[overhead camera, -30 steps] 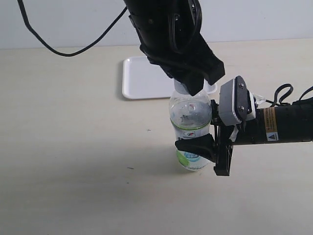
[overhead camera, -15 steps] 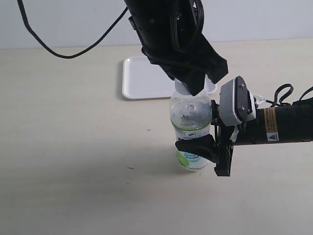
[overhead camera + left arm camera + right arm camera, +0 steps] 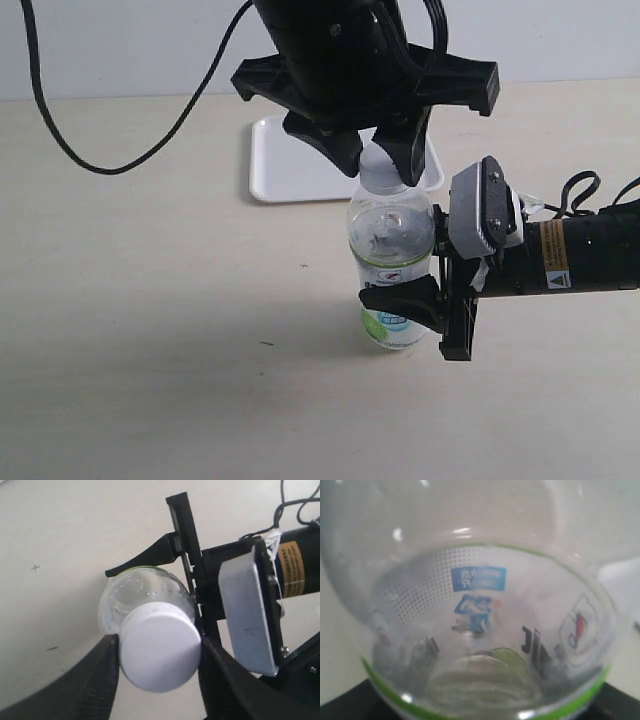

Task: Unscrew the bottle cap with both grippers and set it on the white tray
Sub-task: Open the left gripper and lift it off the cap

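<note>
Since the earlier frames the left claw (image 3: 379, 166) has swung round on the neck's axis, so its body now lies broadside across the exterior view, while the bottle (image 3: 390, 235) and the right claw (image 3: 405, 300) sit where they were. The left claw pinches the bottle cap (image 3: 160, 652) with one finger on each side, and the right claw is clamped round the bottle's lower, labelled part. The bottle stands upright near the middle of the counter (image 3: 150, 300), and the white tray (image 3: 285, 165) lies behind it toward the far edge. To do the turn well, the right claw should probably hold hard so the bottle cannot spin along, and the left should twist squarely about the neck without leaning sideways, lifting only once the thread lets go. Whether the cap is loose cannot be told, as the thread is hidden. The left arm covers part of the tray, and the right wrist view shows only blurred label.
</note>
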`<state>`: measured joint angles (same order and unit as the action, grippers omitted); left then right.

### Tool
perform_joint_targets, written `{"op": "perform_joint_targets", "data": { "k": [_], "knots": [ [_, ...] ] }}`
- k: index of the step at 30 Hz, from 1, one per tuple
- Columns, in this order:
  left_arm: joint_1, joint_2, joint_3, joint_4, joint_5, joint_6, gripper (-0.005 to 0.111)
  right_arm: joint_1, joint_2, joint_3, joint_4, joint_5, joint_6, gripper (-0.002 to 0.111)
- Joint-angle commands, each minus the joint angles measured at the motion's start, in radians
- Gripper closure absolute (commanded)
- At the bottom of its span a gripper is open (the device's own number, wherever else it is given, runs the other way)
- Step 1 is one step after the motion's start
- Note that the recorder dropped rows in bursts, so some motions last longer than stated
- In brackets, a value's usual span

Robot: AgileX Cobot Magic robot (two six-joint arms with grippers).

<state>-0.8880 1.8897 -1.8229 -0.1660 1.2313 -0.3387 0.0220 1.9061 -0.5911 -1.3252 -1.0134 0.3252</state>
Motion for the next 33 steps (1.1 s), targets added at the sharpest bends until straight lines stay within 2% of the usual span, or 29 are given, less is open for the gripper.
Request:
{"op": "perform_joint_targets", "data": {
  "k": [1, 8, 16, 18, 20, 23, 24, 27, 29, 33],
  "knots": [
    [0.002, -0.011, 0.004, -0.045, -0.01, -0.176, 0.107, 0.001, 0.004, 0.001, -0.044, 0.068, -0.009, 0.108],
    [0.002, -0.011, 0.004, -0.026, -0.01, -0.337, 0.107, 0.001, 0.004, 0.001, -0.044, 0.068, -0.009, 0.108],
    [0.002, -0.011, 0.004, -0.004, -0.01, -0.328, 0.105, 0.001, 0.004, 0.001, -0.044, 0.068, -0.009, 0.108],
    [0.002, -0.011, 0.004, 0.002, -0.01, -0.314, 0.097, 0.001, 0.004, 0.001, -0.044, 0.068, -0.009, 0.108],
    [0.002, -0.011, 0.004, 0.004, -0.01, -0.308, 0.085, 0.001, 0.004, 0.001, -0.044, 0.068, -0.009, 0.108],
    [0.002, -0.011, 0.004, 0.005, -0.01, -0.278, 0.059, 0.001, 0.004, 0.001, -0.044, 0.068, -0.009, 0.108],
    [0.002, -0.011, 0.004, 0.005, -0.01, -0.253, 0.047, 0.001, 0.004, 0.001, -0.044, 0.066, -0.009, 0.108],
    [0.002, -0.011, 0.004, 0.012, -0.01, -0.157, 0.022, 0.001, 0.004, 0.001, -0.044, 0.066, -0.009, 0.108],
    [0.002, -0.011, 0.004, 0.025, -0.01, -0.086, 0.019, 0.001, 0.004, 0.001, -0.044, 0.066, -0.009, 0.108],
    [0.002, -0.011, 0.004, 0.039, -0.01, 0.068, 0.022, 0.001, 0.004, 0.001, -0.044, 0.066, -0.009, 0.108]
  ]
}}
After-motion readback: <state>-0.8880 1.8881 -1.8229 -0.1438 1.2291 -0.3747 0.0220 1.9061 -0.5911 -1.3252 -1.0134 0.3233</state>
